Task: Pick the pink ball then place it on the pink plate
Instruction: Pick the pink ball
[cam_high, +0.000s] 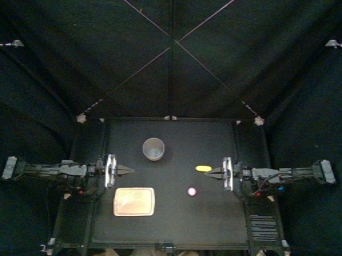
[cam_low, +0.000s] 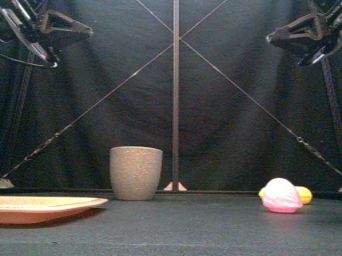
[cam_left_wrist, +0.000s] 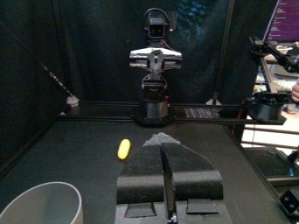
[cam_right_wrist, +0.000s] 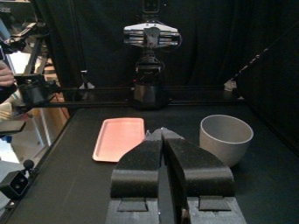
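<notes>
Showing only in part: the pink plate, cut by the front view's left edge; the yellow toy, half behind the pink ball at lower right.
Around: grey cup, upright just below and left of the top view's centre, apart from everything.
Ball: small, round, paler on top; on the table right of the plate, below the top view's centre.
Grip: my left gripper and right gripper, mid-left and mid-right, jaws pressed together, empty.
</notes>
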